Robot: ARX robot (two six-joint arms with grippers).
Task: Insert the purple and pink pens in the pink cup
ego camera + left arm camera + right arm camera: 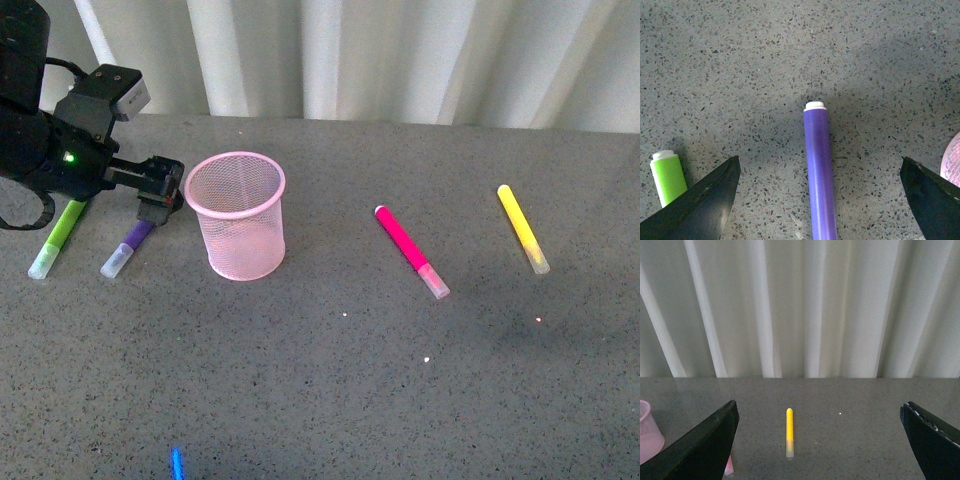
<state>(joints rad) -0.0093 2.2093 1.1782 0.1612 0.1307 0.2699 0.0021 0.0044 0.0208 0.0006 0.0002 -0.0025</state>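
Front view: tapered wire-mesh pink cup (245,240)

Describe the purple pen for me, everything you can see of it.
The purple pen is slim and looks like smooth plastic, with a dark purple barrel, a white end plug and a translucent cap at its near end. It lies flat on the speckled grey table, between the green marker and the pink cup, touching neither. The open left gripper straddles its far end without contact.

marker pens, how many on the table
4. A lime green marker and a dark purple marker lie left of the pink wire-mesh cup, a magenta pink marker and a yellow marker right of it. A blue sliver at the near edge is unclear.
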